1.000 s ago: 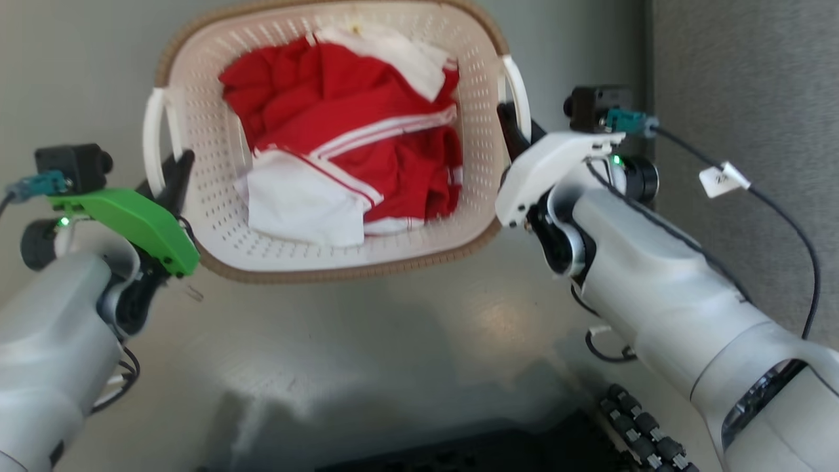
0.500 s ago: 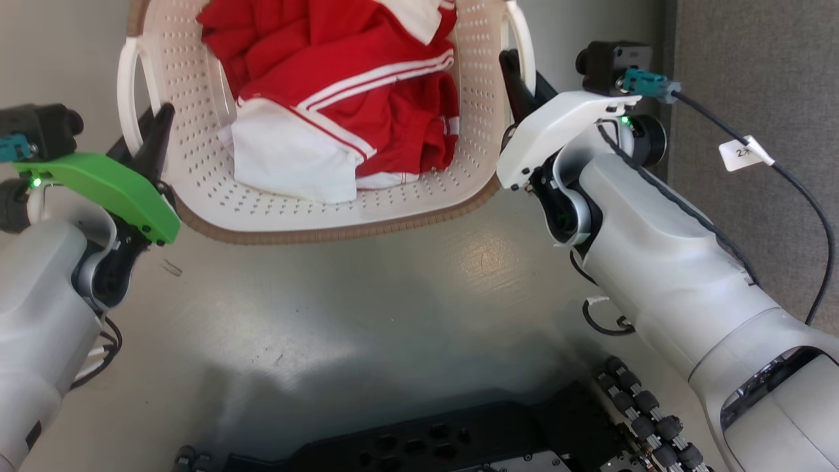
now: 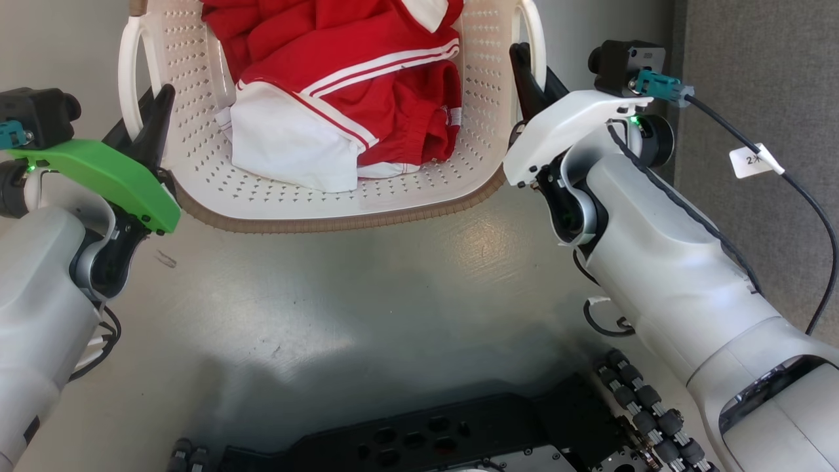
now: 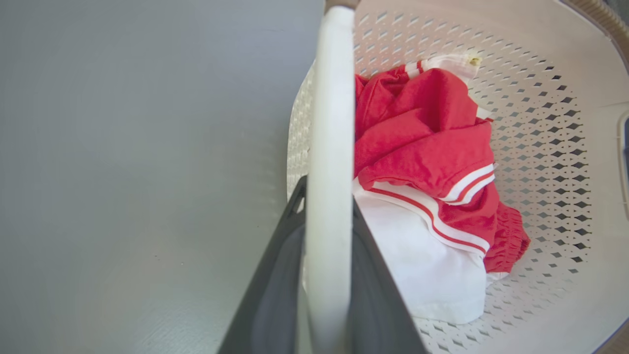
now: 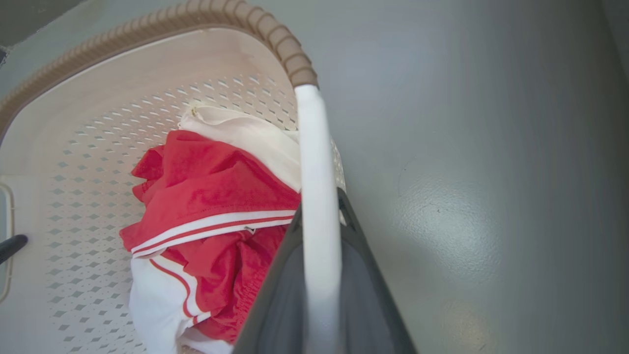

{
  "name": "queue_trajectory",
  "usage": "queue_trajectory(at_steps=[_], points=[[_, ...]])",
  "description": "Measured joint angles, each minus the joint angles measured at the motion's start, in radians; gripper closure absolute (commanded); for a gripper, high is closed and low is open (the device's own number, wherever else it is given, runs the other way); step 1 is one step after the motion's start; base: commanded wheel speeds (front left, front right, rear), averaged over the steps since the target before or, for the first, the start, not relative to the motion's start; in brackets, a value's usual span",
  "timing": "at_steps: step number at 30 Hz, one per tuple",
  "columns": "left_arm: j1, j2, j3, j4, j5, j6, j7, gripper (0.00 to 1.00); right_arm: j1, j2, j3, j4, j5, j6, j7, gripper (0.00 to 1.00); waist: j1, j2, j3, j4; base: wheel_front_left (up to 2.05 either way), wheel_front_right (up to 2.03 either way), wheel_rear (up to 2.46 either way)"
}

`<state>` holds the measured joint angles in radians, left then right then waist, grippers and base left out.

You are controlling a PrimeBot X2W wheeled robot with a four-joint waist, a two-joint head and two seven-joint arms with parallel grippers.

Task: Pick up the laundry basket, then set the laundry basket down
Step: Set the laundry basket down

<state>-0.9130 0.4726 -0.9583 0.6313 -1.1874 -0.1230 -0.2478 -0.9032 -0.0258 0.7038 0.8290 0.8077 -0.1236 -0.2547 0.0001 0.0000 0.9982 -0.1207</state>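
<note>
Grey glossy floor (image 3: pixel 367 295) lies open on the near side of the laundry basket (image 3: pixel 328 223), as far as the robot's dark base (image 3: pixel 426 439). To the right of the basket, past the right arm, a textured grey wall (image 3: pixel 754 65) closes that side off.

The basket sits at the top of the head view between both arms, with its far end cut off by the frame. Whether its bottom touches the floor cannot be told. Red and white clothes (image 3: pixel 367 85) are heaped inside.

The left end effector (image 3: pixel 160 111) is clamped on the basket's left handle (image 3: pixel 128 78), and the right end effector (image 3: pixel 524 72) is clamped on the right handle (image 3: pixel 536 33).

The left wrist view shows what the head view hides. The white handle bar runs straight up between the dark fingers (image 4: pixel 275 275), and bare floor stretches away on the basket's outer left side.

The right wrist view shows the same grasp, with the bar between its fingers (image 5: pixel 373 295). It also shows the brown rim (image 5: pixel 275 34) curving round the far end, and open floor outside the basket on the right.
</note>
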Motion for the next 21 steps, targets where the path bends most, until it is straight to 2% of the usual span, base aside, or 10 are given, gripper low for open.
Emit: queue_trajectory(at_steps=[3,4,5,6,7,8,12,21], points=[[0.001,-0.002,0.005,-0.002,0.011,0.000,0.000,1.00,0.009,0.001,-0.012,-0.004,-0.010,0.000,0.000,1.00,0.0000,0.0000,0.002,0.002,0.00,0.00,0.00],[0.001,-0.003,0.007,-0.002,0.015,0.000,0.001,1.00,0.012,0.001,-0.014,-0.004,-0.010,0.000,0.000,0.96,0.0000,0.0000,0.002,0.003,0.00,0.00,0.00],[0.002,-0.004,0.007,-0.002,0.021,0.000,0.001,1.00,0.014,0.001,-0.016,-0.002,-0.010,0.000,0.000,0.71,0.0000,0.0000,0.002,0.004,0.00,0.00,0.00],[0.002,-0.005,0.007,-0.003,0.023,0.000,0.001,0.87,0.016,0.001,-0.017,0.001,-0.010,0.000,0.000,0.08,0.0000,0.0000,0.001,0.004,0.00,0.00,0.00],[0.002,-0.005,0.007,-0.003,0.024,0.000,0.000,0.18,0.019,0.001,-0.018,0.003,-0.010,0.000,0.000,0.00,0.0000,0.0000,0.001,0.005,0.00,0.00,0.00],[0.002,-0.004,0.007,-0.002,0.025,0.000,-0.001,0.00,0.025,0.000,-0.021,0.003,-0.013,0.000,0.000,0.00,0.0000,0.0000,0.000,0.006,0.00,0.00,0.00],[0.003,0.013,0.004,0.000,0.029,-0.004,-0.001,0.00,0.042,-0.030,-0.039,0.015,-0.017,-0.001,0.000,0.00,0.0000,0.0000,-0.003,0.008,0.00,0.00,0.00],[0.015,0.012,-0.005,0.002,0.029,-0.008,-0.004,0.00,0.048,-0.032,-0.051,0.007,-0.036,-0.001,0.000,0.00,-0.0001,0.0000,-0.013,0.013,0.00,0.00,0.00]])
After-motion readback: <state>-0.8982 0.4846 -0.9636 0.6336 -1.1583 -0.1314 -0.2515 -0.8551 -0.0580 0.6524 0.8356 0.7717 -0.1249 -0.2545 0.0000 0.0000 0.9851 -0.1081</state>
